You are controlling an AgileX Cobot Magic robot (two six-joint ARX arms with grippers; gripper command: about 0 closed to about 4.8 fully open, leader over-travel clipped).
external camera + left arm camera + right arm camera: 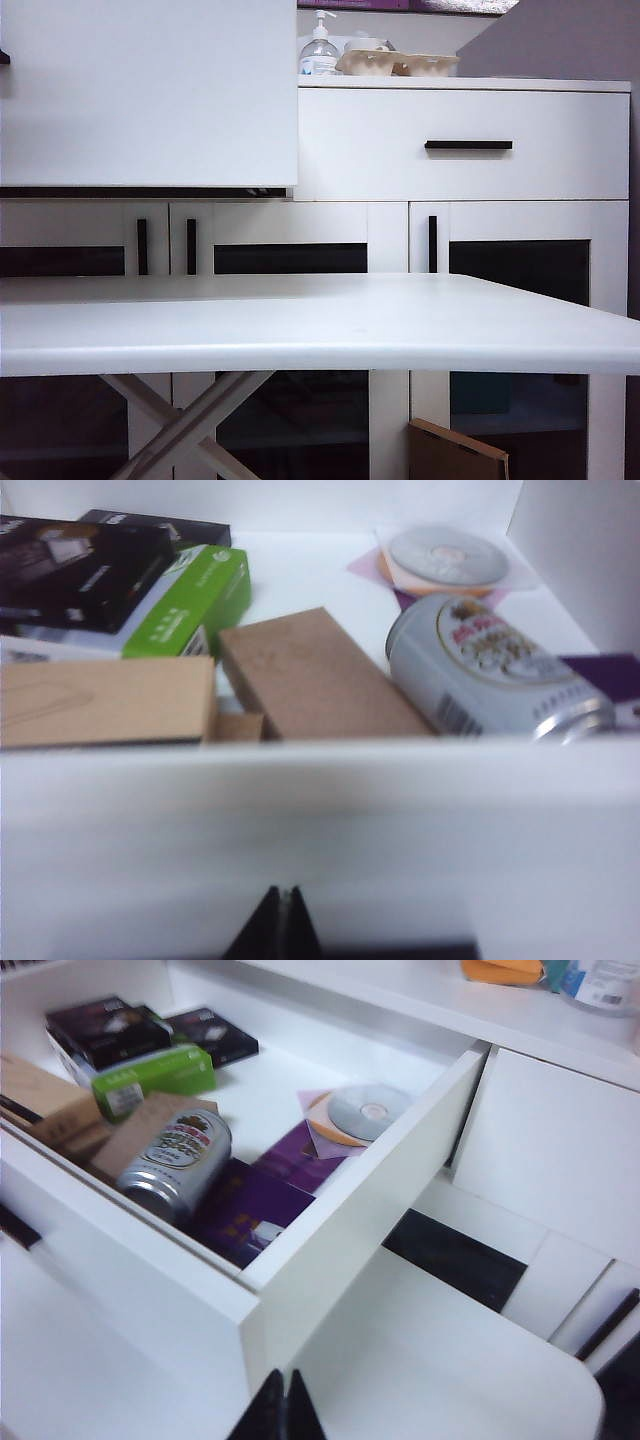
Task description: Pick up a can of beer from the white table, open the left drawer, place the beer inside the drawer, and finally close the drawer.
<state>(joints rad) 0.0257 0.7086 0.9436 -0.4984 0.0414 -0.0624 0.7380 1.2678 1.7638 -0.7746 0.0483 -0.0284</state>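
Beer can [175,1163] lying inside pulled-out left drawer [150,95]; seen only from wrists.
Left gripper [283,930], right gripper [280,1412] both closed, empty; label unreadable; disc [368,1112] at two o'clock.

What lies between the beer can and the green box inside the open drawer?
A brown cardboard box lies between the can of beer and the green box, seen in the left wrist view.
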